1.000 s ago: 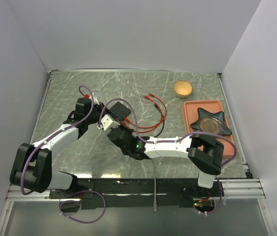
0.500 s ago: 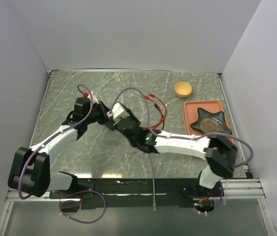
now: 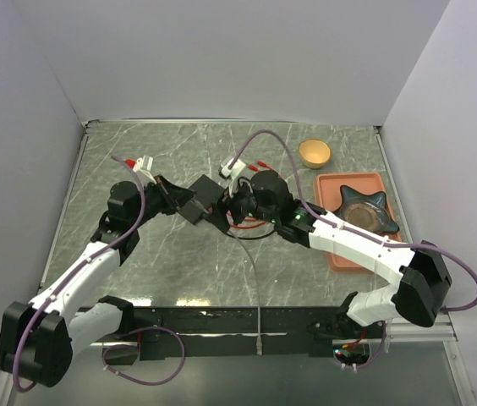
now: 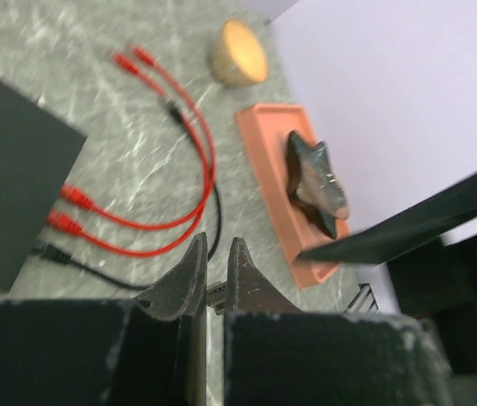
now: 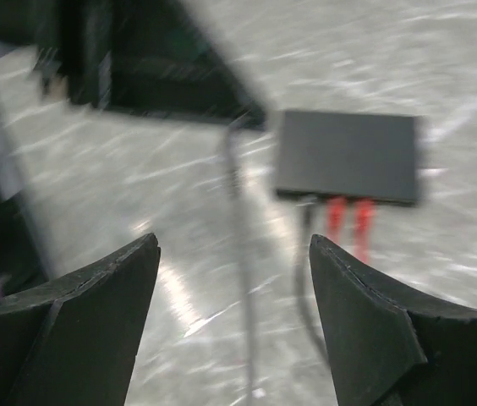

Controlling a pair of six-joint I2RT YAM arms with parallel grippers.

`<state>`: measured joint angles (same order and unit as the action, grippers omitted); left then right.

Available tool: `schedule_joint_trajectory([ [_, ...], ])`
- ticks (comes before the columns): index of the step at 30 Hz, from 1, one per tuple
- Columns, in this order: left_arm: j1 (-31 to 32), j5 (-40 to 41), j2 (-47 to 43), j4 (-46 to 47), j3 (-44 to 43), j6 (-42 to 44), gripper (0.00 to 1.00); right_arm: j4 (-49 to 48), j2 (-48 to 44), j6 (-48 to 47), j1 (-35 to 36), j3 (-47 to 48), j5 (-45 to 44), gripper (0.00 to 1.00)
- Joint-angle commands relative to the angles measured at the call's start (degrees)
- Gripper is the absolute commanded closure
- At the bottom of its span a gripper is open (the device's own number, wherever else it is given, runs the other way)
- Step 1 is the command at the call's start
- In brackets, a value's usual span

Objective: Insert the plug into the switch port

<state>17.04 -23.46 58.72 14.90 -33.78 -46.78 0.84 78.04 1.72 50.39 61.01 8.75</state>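
Note:
My left gripper is shut on the plug, a small ribbed piece deep between its jaws. Its grey cable trails toward the table's front edge. The flat black switch box lies below the left fingertips. Two red plugs and a black lead sit in its port edge. A single switch port is too blurred to make out. My right gripper hovers open to the right of the box, holding nothing.
Red leads curl over the table right of the box. An orange tray at the right holds a dark star-shaped dish. A tan bowl sits behind the tray. Walls close the left, back and right sides.
The right gripper has opened, risen and turned. The left arm has risen, still shut.

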Motion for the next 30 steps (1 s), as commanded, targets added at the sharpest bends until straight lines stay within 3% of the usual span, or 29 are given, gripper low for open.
schedule_joint_trajectory([
  [1,0.19,-2.29,-2.91,9.36,1.44,-0.67,0.99,-3.47,-0.08,3.12,0.23,-2.56,16.45,0.21],
  [4,0.28,-4.13,-2.82,10.24,1.09,-1.11,0.99,-4.27,1.32,4.44,0.32,-1.78,16.56,0.22],
  [7,0.54,-5.36,-2.29,11.29,1.08,-1.64,0.99,-4.44,3.34,5.58,0.32,-0.29,15.68,0.33],
  [10,0.89,-5.54,-1.77,10.25,0.21,-1.03,0.99,-4.88,4.66,6.28,0.23,1.29,15.33,0.34],
  [16,1.42,-5.63,-2.29,9.54,-0.32,-0.42,0.99,-4.36,5.72,7.25,0.32,3.76,8.66,0.46],
  [20,1.51,-4.23,-2.64,7.34,-0.85,0.47,0.99,-3.92,4.50,6.20,0.23,4.38,10.58,0.48],
  [23,1.51,-1.95,-2.64,5.06,-1.29,1.25,0.99,-4.62,2.04,4.97,0.23,3.15,13.30,0.46],
  [25,1.59,-1.50,-2.56,3.82,-1.64,1.70,0.99,-4.80,0.02,4.53,0.23,2.10,12.53,0.36],
  [26,1.60,-1.58,-2.56,4.09,-1.55,1.70,0.99,-4.62,-0.69,4.44,0.15,1.74,11.73,0.22],
  [28,1.68,-2.20,-2.29,4.96,-1.38,1.70,0.99,-5.23,-2.01,4.09,0.23,0.51,8.32,0.15],
  [29,1.77,-2.64,-1.77,4.97,-1.55,1.78,0.99,-5.58,-2.36,4.00,0.06,-0.01,7.43,0.06],
  [30,1.95,-3.16,-1.42,4.97,-1.99,1.96,0.99,-6.20,-2.54,3.91,-0.03,-0.71,6.90,0.05],
])
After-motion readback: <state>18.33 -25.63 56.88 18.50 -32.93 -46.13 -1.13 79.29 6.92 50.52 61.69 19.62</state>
